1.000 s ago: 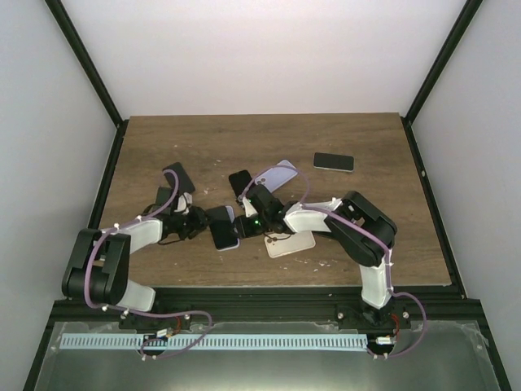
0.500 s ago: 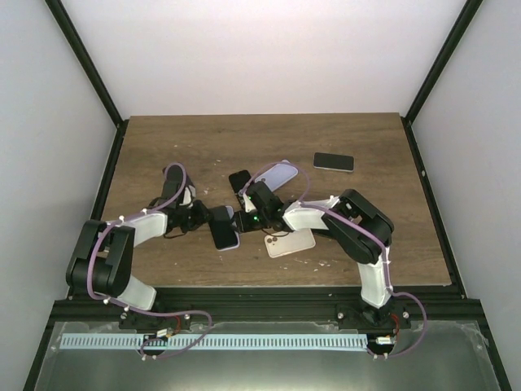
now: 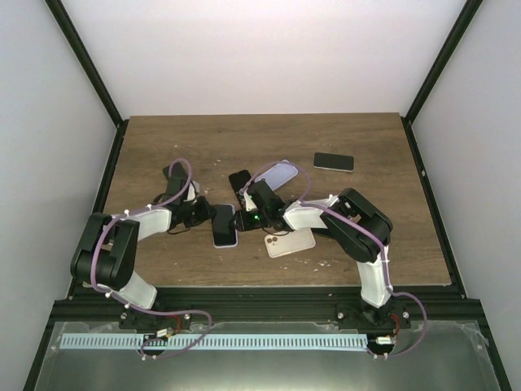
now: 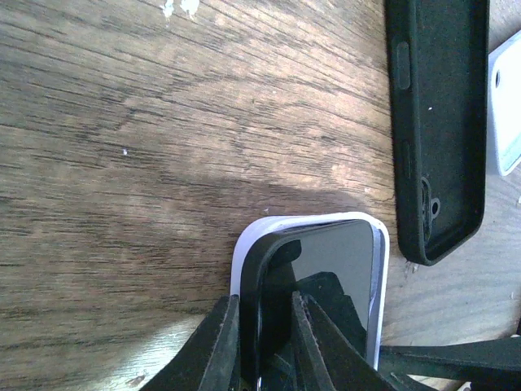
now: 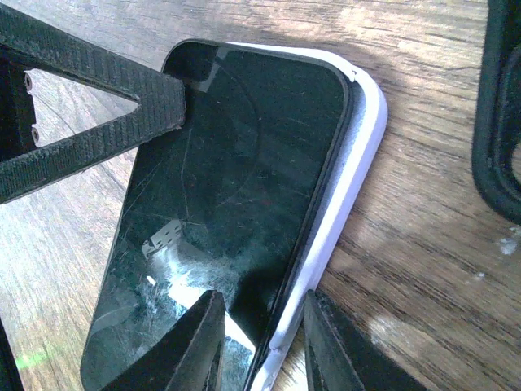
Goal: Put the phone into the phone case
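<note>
A black-screened phone (image 3: 223,221) lies in a lilac phone case (image 3: 225,243) at the table's middle, between my two grippers. In the left wrist view the phone's (image 4: 338,269) near side edge stands up out of the case's rim (image 4: 244,248). My left gripper (image 4: 264,350) is shut on that raised edge. It reaches in from the left (image 3: 206,216). In the right wrist view my right gripper (image 5: 262,326) stands partly open astride the opposite side, one finger over the screen (image 5: 236,179), the other outside the case's rim (image 5: 358,163). It sits at the phone's right (image 3: 241,220).
An empty black case (image 3: 241,181) lies just behind the phone, also the black case (image 4: 435,122) in the left wrist view. A lilac case (image 3: 278,173), a beige phone back (image 3: 290,243), a black phone (image 3: 334,161) at far right and a dark item (image 3: 173,176) by the left arm lie around.
My left jaws have closed onto the phone's edge and the left arm has shifted a little farther away. The right jaws have narrowed. The phone has moved slightly away with them.
</note>
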